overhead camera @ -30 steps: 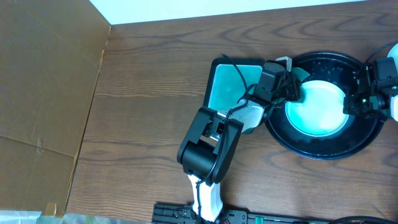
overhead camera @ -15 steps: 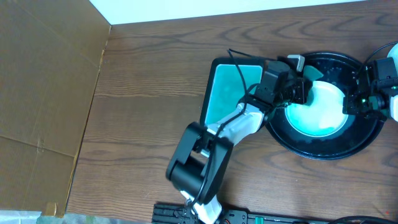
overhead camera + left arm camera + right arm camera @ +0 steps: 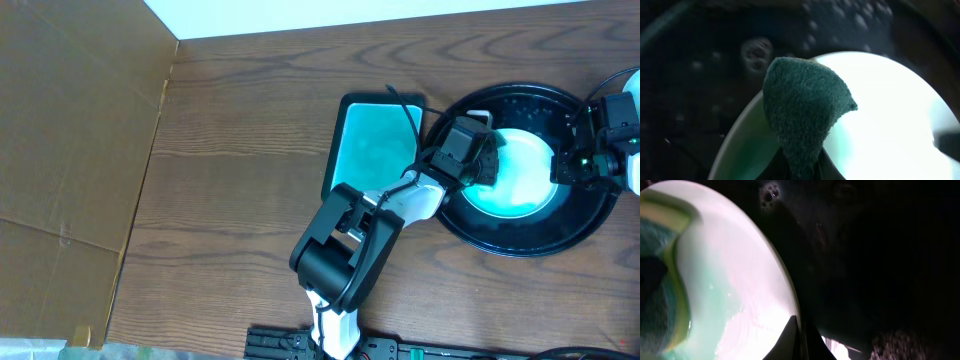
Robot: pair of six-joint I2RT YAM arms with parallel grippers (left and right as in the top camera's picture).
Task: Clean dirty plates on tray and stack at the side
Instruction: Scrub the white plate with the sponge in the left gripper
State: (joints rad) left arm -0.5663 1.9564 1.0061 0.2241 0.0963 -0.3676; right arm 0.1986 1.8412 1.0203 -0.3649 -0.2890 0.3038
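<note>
A pale mint plate (image 3: 520, 178) lies in the round black tray (image 3: 520, 243) at the right. My left gripper (image 3: 482, 162) is shut on a dark green sponge (image 3: 805, 110) and holds it over the plate's left edge; the left wrist view shows the sponge above the plate (image 3: 890, 115) and the wet tray (image 3: 690, 75). My right gripper (image 3: 562, 170) is shut on the plate's right rim; in the right wrist view its tips (image 3: 801, 342) pinch the rim of the plate (image 3: 730, 280). I cannot make out separate plates.
A teal rectangular dish (image 3: 370, 150) lies just left of the tray, with the left arm stretched over its lower right corner. A brown cardboard sheet (image 3: 70, 150) covers the table's left side. Wooden tabletop (image 3: 250, 150) lies between them.
My left gripper has carried the sponge from the tray's upper left rim down and right onto the plate's left edge. The right gripper has stayed on the plate's rim.
</note>
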